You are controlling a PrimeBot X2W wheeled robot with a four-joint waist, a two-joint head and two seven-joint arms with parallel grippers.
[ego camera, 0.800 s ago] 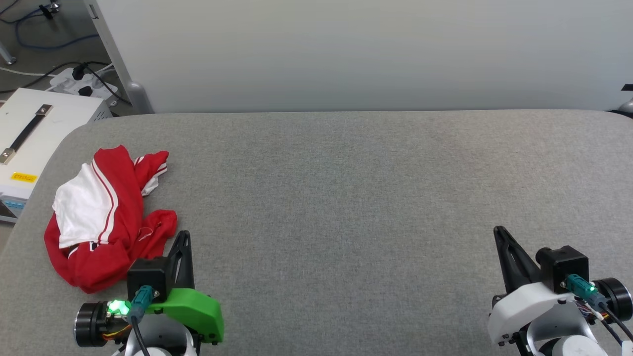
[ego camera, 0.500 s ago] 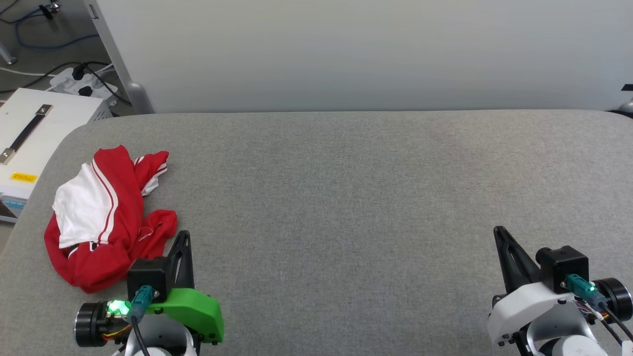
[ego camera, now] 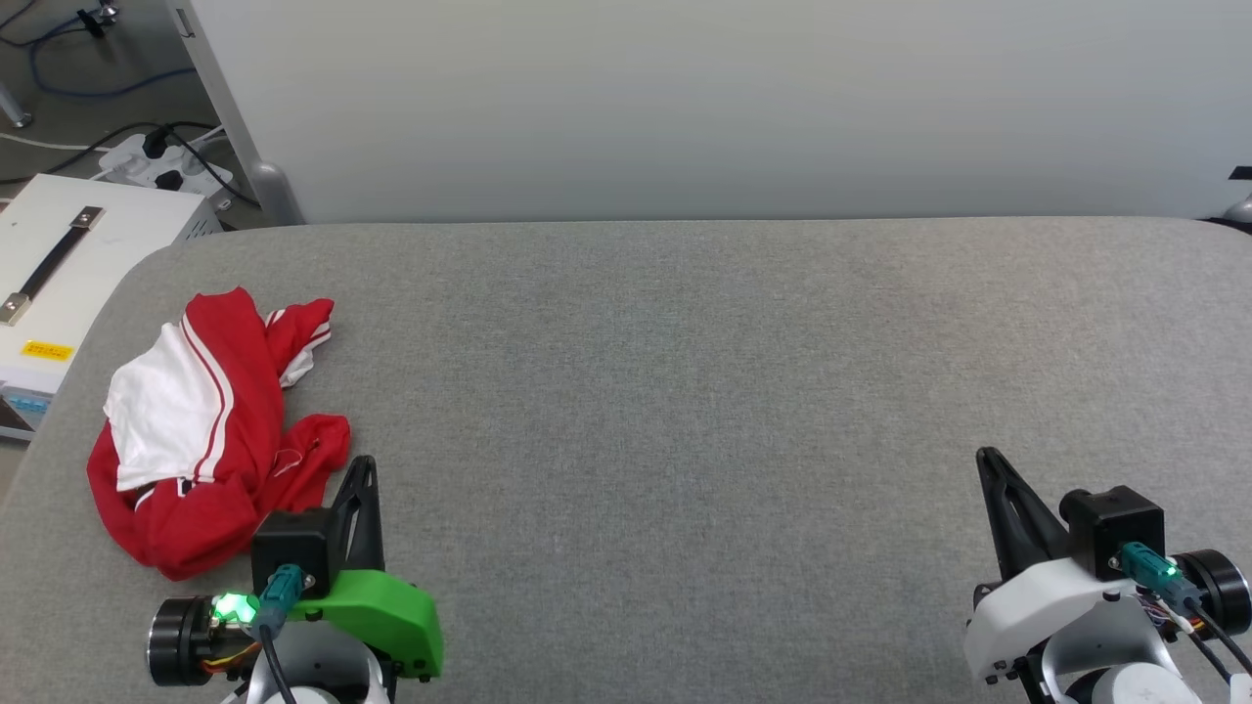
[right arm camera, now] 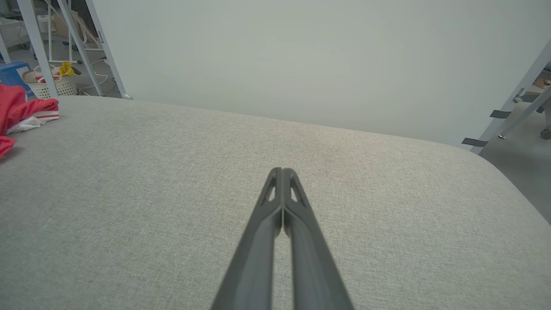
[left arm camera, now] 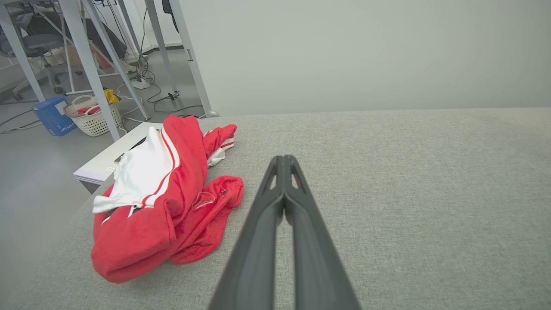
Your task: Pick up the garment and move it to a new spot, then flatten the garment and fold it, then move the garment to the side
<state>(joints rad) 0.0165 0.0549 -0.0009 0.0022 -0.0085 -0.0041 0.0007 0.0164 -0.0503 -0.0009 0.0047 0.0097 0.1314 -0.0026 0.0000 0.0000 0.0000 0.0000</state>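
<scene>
The garment (ego camera: 210, 430) is a red and white jersey lying crumpled in a heap at the left end of the grey table (ego camera: 685, 391). In the left wrist view the garment (left arm camera: 168, 202) lies just left of my fingers. My left gripper (ego camera: 365, 464) hovers near the heap's lower right edge, shut and empty, its tips pressed together (left arm camera: 284, 158). My right gripper (ego camera: 986, 456) sits far to the right over bare table, also shut with nothing in it (right arm camera: 282, 171). A red edge of the garment (right arm camera: 21, 112) shows at the far left of the right wrist view.
A white box with a strap handle (ego camera: 68, 284) stands beside the table's left edge. A pale partition wall (ego camera: 685, 108) runs behind the table. Cables and a power strip (ego camera: 161, 161) lie on the floor at the back left. Table legs and a basket (left arm camera: 92, 120) stand beyond.
</scene>
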